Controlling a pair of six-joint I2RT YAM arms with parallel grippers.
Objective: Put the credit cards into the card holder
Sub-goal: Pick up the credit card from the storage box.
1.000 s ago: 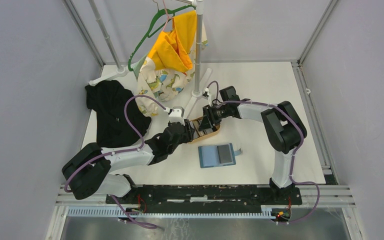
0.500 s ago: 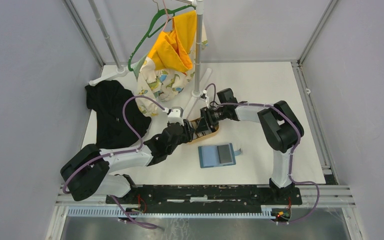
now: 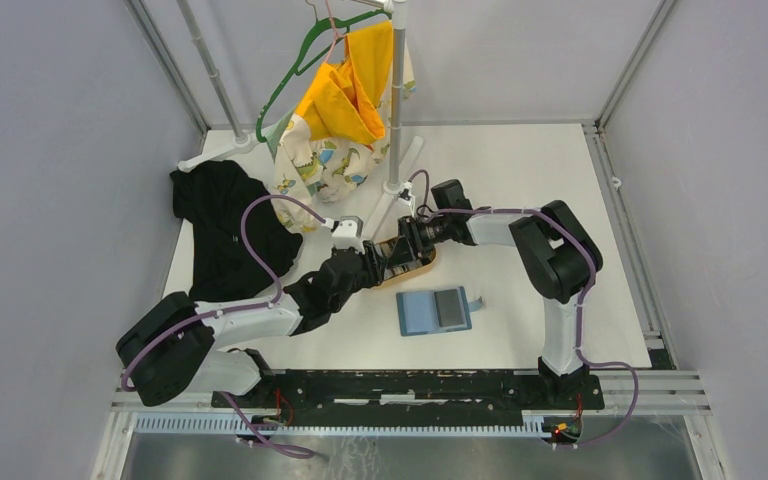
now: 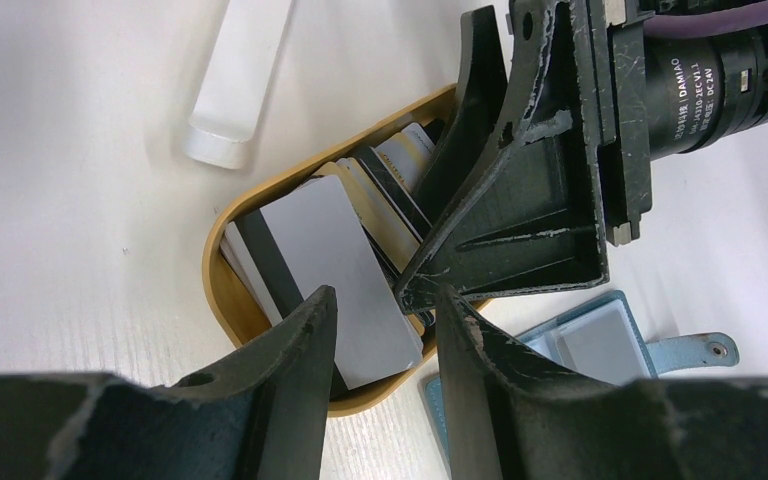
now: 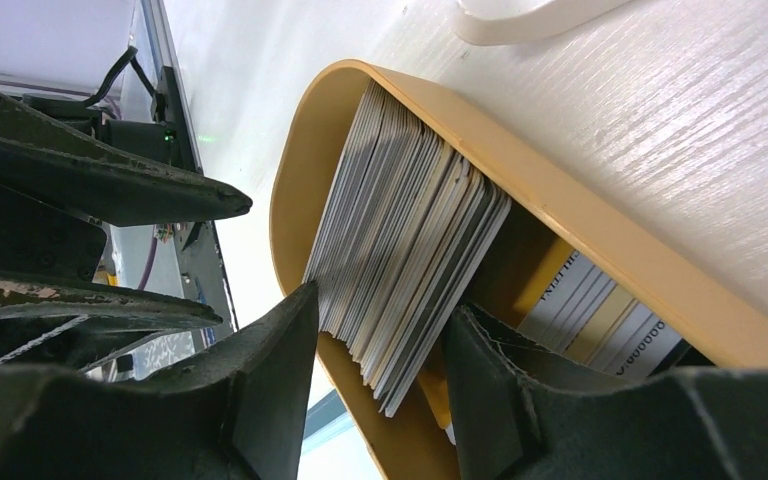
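Note:
The credit cards (image 3: 400,258) stand as a striped stack in an oval tan tray (image 3: 422,266) at mid table. In the right wrist view my right gripper (image 5: 382,305) is open with its jaws straddling the leaning stack of cards (image 5: 400,250) inside the tray (image 5: 600,240). In the left wrist view my left gripper (image 4: 385,300) is open just above a grey card (image 4: 335,270) at the tray's (image 4: 222,290) near end, with the right gripper's fingers (image 4: 505,220) right beside it. The teal card holder (image 3: 434,310) lies open and flat in front of the tray and also shows in the left wrist view (image 4: 600,340).
A clothes rack pole (image 3: 396,110) carries a yellow and patterned garment (image 3: 345,110) and a green hanger behind the tray. Its white foot (image 3: 397,185) lies just behind the tray. A black garment (image 3: 225,225) lies at the left.
My right gripper has shifted slightly left in the tray around the cards. My left gripper has shifted slightly along the tray's near end.

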